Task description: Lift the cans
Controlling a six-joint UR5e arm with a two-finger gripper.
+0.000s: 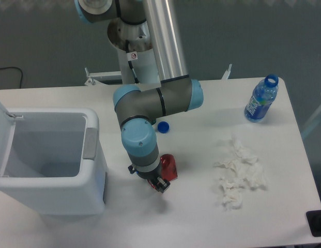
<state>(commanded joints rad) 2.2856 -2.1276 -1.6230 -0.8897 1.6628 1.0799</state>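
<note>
The crushed red can (pixel 169 166) lies on the white table just right of the arm's wrist. My gripper (pixel 158 180) points down right at the can, with the can's left part under it. A dark finger (pixel 161 185) shows at the can's lower edge, and a bit of red shows beside it. The wrist hides most of the fingers, so I cannot tell whether they are closed on the can or whether the can is off the table.
A white bin (pixel 46 160) with its lid open stands at the left, close to the arm. A blue bottle cap (pixel 163 126) lies behind the can. A clear bottle with a blue label (pixel 261 99) stands at the back right. Crumpled white tissues (pixel 239 173) lie at the right.
</note>
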